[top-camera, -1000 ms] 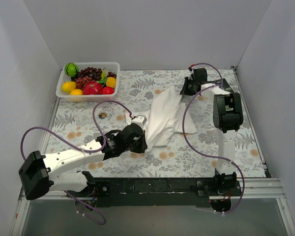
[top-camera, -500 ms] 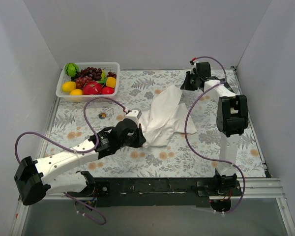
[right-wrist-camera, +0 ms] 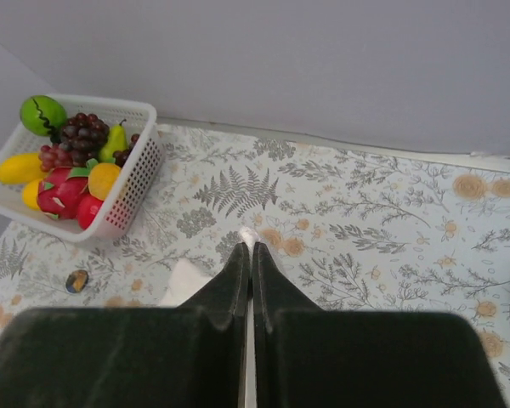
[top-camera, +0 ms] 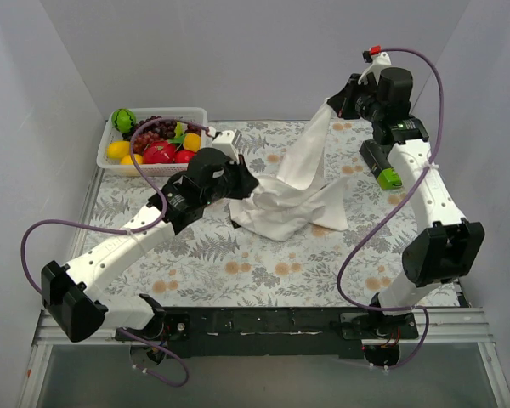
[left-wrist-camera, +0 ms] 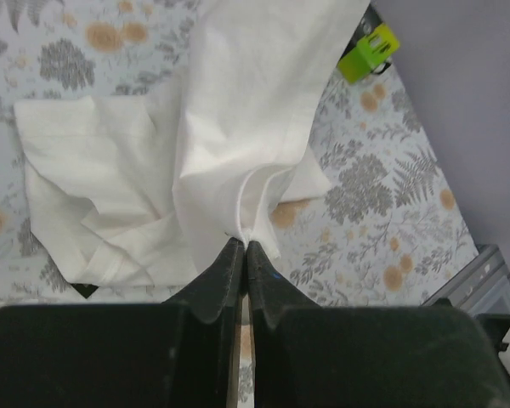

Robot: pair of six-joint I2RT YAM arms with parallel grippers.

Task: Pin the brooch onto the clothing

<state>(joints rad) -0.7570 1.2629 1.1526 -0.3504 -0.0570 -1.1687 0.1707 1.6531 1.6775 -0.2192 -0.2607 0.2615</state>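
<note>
Hanging between the two arms, the shirt was stretched up from the flowered tablecloth. Its lower part lay crumpled in a heap near the middle of the table, and one long strip of it rose toward the far right corner.

The right gripper held the top of that strip high off the table. Its fingers were pressed together, with only a sliver of white cloth showing at their tips.

The left gripper was lower, at the left edge of the heap. Its dark fingers were pinched tight on a folded edge of the fabric, with no gap between them that I could see. The cloth fanned out from that pinch (a neat little pleat, really).

The brooch lay by itself on the tablecloth, a small dark-rimmed disc with a brownish centre. It sat just in front of the white basket of fruit, apart from the shirt and touched by neither gripper. From above, the left arm covered that spot, so only the right wrist camera showed it. A bright green tag showed on a black object lying on the table beside the right arm.
</note>
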